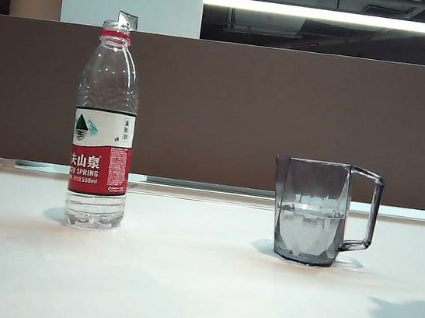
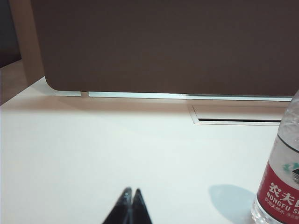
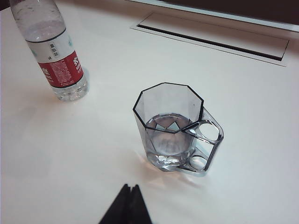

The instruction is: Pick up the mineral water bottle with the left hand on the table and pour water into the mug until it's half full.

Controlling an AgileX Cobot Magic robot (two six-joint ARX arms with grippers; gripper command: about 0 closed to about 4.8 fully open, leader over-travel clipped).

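A brown partition [image 1: 280, 121] ran behind the white table [image 1: 181, 280], with a lit ceiling strip above it. The bottle [image 1: 104, 125] stood upright and uncapped on the left of the exterior view, holding only a little water at its base. The mug [image 1: 315, 212] stood well apart to its right, handle turned away from the bottle, water up to about half its height.

The left gripper [image 2: 131, 192] hung low over bare table, fingertips pressed together and holding nothing; the bottle [image 2: 280, 182] stood off to one side of it, not touching. The right gripper [image 3: 131, 187] was likewise pressed shut and empty, held above the table looking down on the mug [image 3: 173, 128], with the bottle [image 3: 53, 51] farther off. A cable slot [image 3: 215, 35] lay in the table beyond the mug.
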